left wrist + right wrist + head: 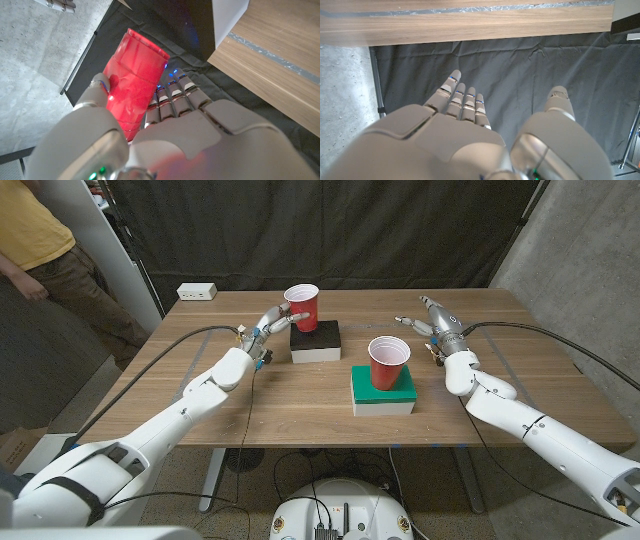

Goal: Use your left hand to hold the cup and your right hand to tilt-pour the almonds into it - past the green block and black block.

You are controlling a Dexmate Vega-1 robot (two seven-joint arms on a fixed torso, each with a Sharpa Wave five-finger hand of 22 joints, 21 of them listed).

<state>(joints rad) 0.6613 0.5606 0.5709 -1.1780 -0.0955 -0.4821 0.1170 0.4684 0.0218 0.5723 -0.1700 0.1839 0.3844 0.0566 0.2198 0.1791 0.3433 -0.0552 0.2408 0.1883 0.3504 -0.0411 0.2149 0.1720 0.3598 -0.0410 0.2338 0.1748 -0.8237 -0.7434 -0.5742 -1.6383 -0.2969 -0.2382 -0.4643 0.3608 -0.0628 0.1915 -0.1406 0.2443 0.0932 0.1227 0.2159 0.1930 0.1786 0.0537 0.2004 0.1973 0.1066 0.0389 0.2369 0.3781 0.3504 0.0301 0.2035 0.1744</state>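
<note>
A red cup [302,306] stands on the black block [316,340] at the table's back middle. My left hand [262,330] reaches it from the left. In the left wrist view the red cup [134,82] sits between the thumb [95,95] and the fingers [175,95] of my left hand, which have not yet closed on it. A second red cup [388,362] stands on the green block [383,390] nearer the front; its contents cannot be made out. My right hand [440,330] hovers to the right of that cup, apart from it, fingers spread and empty. My right hand [470,130] faces the dark curtain.
A small white box [197,291] lies at the table's back left corner. A person [40,250] stands beside the table at the far left. The wooden table [520,380] has bare surface on both sides of the blocks.
</note>
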